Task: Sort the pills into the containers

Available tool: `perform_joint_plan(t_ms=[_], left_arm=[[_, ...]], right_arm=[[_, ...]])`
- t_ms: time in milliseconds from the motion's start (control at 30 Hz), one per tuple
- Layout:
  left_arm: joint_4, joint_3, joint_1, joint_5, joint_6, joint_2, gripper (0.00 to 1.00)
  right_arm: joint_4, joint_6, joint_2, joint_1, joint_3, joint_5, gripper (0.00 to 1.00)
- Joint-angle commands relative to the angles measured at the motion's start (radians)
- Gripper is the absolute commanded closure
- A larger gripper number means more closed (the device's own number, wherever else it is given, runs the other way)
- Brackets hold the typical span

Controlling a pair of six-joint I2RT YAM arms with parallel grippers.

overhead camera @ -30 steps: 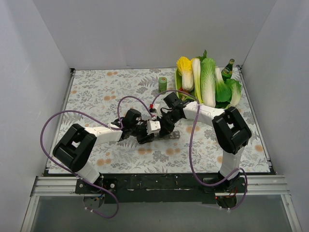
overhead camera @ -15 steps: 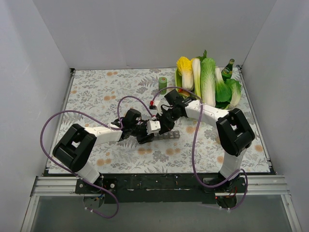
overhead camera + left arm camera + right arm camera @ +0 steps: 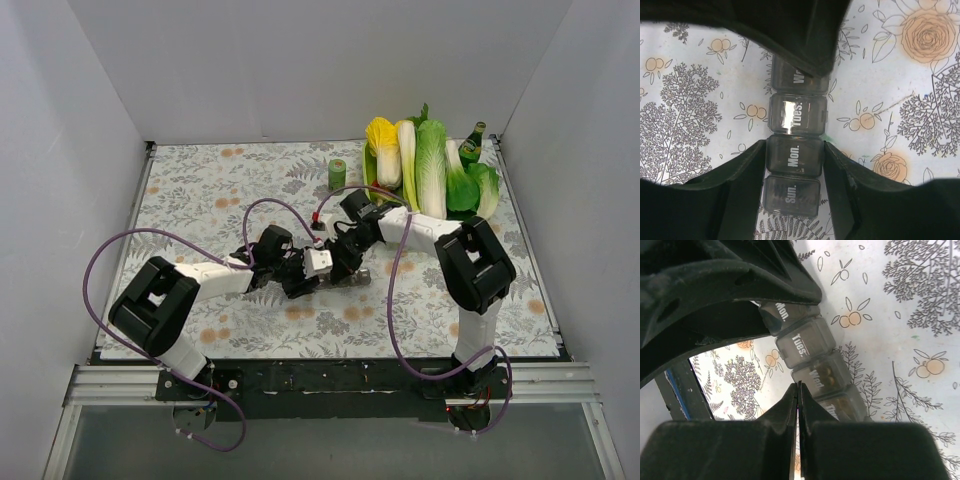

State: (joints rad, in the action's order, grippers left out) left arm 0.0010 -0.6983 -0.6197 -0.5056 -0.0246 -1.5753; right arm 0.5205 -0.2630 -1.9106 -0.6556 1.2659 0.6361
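Both arms bend inward from their bases, elbows pushed outward, forearms converging ahead of them. The left arm (image 3: 160,305) lies low. The left tool (image 3: 793,162) stands partly parted, its fingers (image 3: 745,172) pressed against both long sides of the pill organiser (image 3: 796,117). The right arm (image 3: 478,262) reaches leftward. The right tool (image 3: 798,390) is closed tight, fingertips touching, angled down close beside the left tool.
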Motion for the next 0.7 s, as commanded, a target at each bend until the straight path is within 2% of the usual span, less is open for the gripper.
perform_joint_plan(t_ms=[0, 67, 100, 200, 267, 400, 500, 533, 600, 633, 667], left_arm=[[-0.018, 0.023, -0.005, 0.027, -0.027, 0.047, 0.42], [0.022, 0.032, -0.005, 0.032, -0.049, 0.066, 0.32], [0.031, 0.036, -0.005, 0.033, -0.066, 0.089, 0.21], [0.079, 0.036, -0.005, 0.035, -0.119, 0.148, 0.07], [0.090, 0.030, -0.005, 0.032, -0.141, 0.175, 0.02], [0.093, 0.029, -0.005, 0.021, -0.208, 0.288, 0.02], [0.105, 0.042, 0.001, 0.042, -0.317, 0.424, 0.02], [0.106, 0.043, 0.005, 0.051, -0.363, 0.469, 0.02], [0.105, 0.043, 0.012, 0.129, -0.530, 0.582, 0.02], [0.096, 0.030, 0.014, 0.188, -0.602, 0.618, 0.02], [0.084, 0.019, 0.021, 0.297, -0.756, 0.677, 0.02]], right_arm=[[0.045, -0.044, 0.057, 0.043, 0.064, 0.045, 0.94], [0.068, -0.073, 0.087, 0.077, 0.085, 0.069, 0.91], [0.078, -0.087, 0.099, 0.088, 0.089, 0.074, 0.89], [0.116, -0.140, 0.143, 0.122, 0.090, 0.080, 0.81], [0.147, -0.172, 0.185, 0.134, 0.092, 0.089, 0.76], [0.217, -0.248, 0.295, 0.178, 0.102, 0.044, 0.68], [0.210, -0.292, 0.430, 0.211, 0.095, -0.056, 0.55], [0.179, -0.300, 0.471, 0.232, 0.090, -0.087, 0.45], [0.132, -0.312, 0.599, 0.276, 0.067, -0.160, 0.33], [0.071, -0.317, 0.645, 0.292, 0.035, -0.188, 0.17], [0.040, -0.300, 0.733, 0.310, 0.017, -0.234, 0.09]])
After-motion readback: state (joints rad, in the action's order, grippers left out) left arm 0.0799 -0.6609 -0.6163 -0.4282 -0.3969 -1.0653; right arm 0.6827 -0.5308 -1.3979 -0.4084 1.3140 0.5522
